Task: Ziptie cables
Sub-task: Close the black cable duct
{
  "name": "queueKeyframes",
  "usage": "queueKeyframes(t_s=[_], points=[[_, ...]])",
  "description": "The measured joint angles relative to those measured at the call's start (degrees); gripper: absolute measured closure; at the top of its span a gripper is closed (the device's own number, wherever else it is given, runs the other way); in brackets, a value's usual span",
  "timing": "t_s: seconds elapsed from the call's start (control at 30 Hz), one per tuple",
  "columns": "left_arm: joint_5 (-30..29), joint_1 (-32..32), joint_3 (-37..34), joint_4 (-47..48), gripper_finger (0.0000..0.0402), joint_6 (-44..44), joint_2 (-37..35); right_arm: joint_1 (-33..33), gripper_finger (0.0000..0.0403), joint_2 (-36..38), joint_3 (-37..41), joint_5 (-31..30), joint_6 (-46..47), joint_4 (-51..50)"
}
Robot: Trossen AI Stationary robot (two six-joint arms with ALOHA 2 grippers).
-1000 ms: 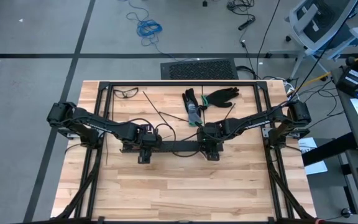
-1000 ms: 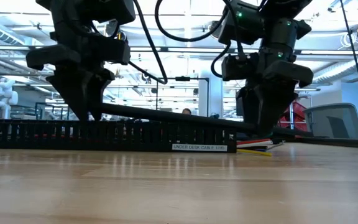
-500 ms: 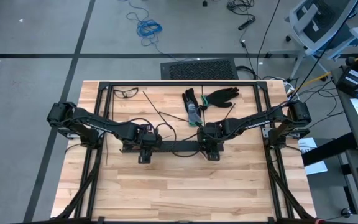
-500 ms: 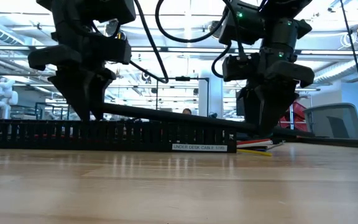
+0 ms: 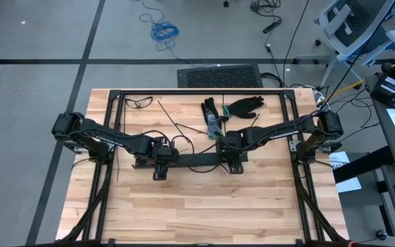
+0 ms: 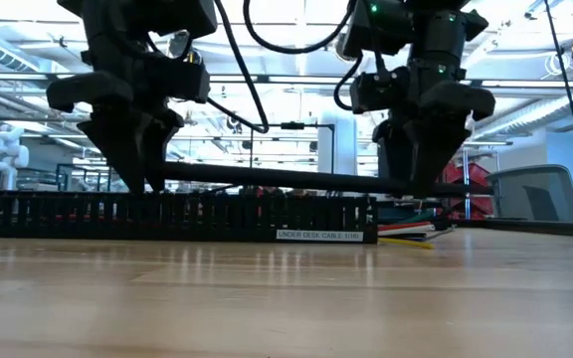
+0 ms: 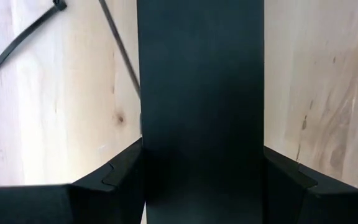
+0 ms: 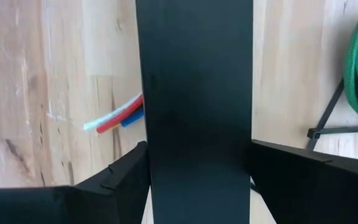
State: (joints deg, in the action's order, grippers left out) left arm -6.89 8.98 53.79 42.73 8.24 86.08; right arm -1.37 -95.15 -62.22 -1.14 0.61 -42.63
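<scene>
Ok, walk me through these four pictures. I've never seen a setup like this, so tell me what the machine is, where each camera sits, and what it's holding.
It is a robot with two dark arms over a wooden table. One picture looks straight down from above, one looks level across the tabletop, and two come from cameras on the wrists. The left gripper and right gripper each clamp one end of a flat black strip, lifted above a long slotted black rail. Coloured cables lie beneath the strip near the right gripper. Thin dark zipties lie on the wood, and black gloves sit at the far side.
</scene>
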Motion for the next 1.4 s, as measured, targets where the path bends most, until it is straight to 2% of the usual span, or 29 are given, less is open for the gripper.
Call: queueKeyframes(t_s=[0.23,0.83,1.1,1.4], points=[[-1.0,1.5,-3.2,-5.6,0.0173,2.6,0.2,0.6,0.0164,0.0,0.0,0.1,-1.7,-1.2],[-4.4,1.7,-3.9,-2.8,0.0173,2.4,0.2,0.6,0.0163,0.0,-0.1,-0.6,0.0,1.8],[-6.9,1.6,-1.4,0.2,0.0173,-0.8,0.2,0.7,0.0163,0.0,-0.1,-0.6,0.6,1.5],[-7.3,-0.7,-3.0,-0.6,0.0173,-5.2,0.2,0.7,0.0163,0.0,-0.1,-0.9,2.1,2.1]])
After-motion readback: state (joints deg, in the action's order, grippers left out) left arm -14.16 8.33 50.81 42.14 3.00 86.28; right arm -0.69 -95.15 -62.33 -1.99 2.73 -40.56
